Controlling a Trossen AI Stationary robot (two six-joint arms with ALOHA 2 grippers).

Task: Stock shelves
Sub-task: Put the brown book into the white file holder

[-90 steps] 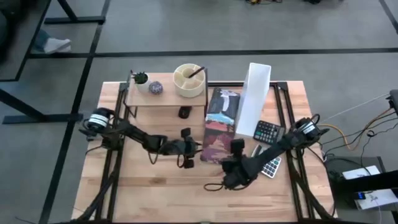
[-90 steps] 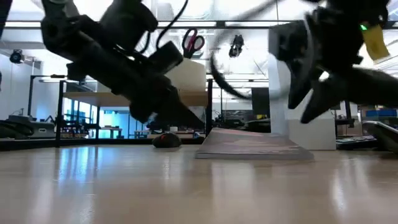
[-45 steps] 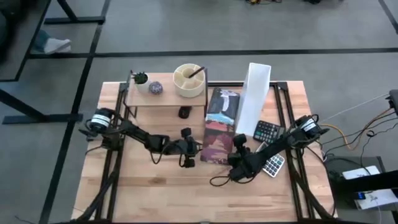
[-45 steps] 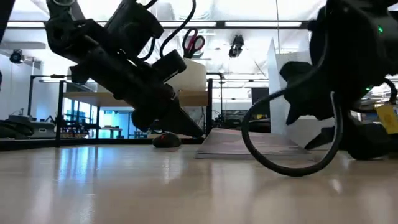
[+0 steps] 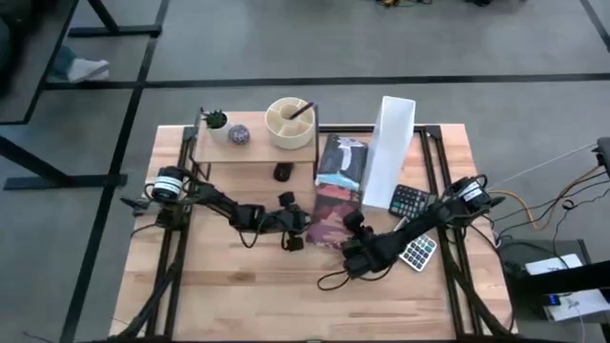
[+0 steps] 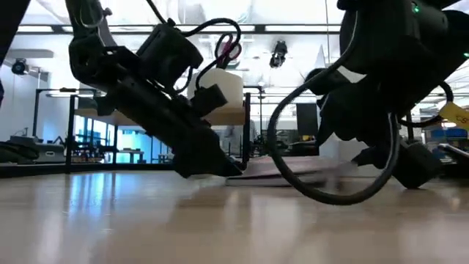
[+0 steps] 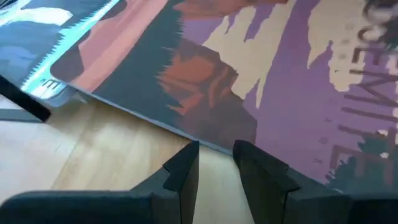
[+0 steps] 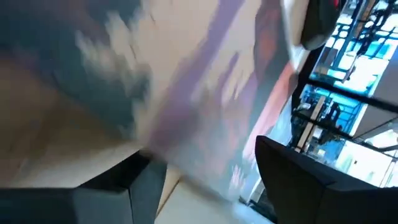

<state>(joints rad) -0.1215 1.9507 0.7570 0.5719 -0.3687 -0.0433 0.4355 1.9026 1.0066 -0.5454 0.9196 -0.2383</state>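
- The low riser shelf with a light-wood top board on thin black legs [image 5: 250,152] stands at the far left part of the wooden slatted table [image 5: 229,286].
- On its board sit a small green plant in a white pot [image 5: 216,122], a small round purple-patterned object [image 5: 238,135] and a cream round organiser bowl [image 5: 290,122].
- A small dark object [image 5: 282,172] lies on the table just in front of the shelf.
- A large flat book with a purple, orange and teal landscape cover [image 5: 335,186] lies to the right of the shelf, beside a tall white angled file holder [image 5: 391,152].
- The left gripper [image 7: 214,155] is low at the book's near-left edge, its fingers slightly parted with a narrow gap, holding nothing.
- The right gripper [image 8: 205,168] is at the book's near-right corner, fingers spread wide on either side of the cover; whether they touch it I cannot tell.
- Two calculators, a black one [image 5: 410,201] and a lighter one [image 5: 417,253], lie near the right arm.
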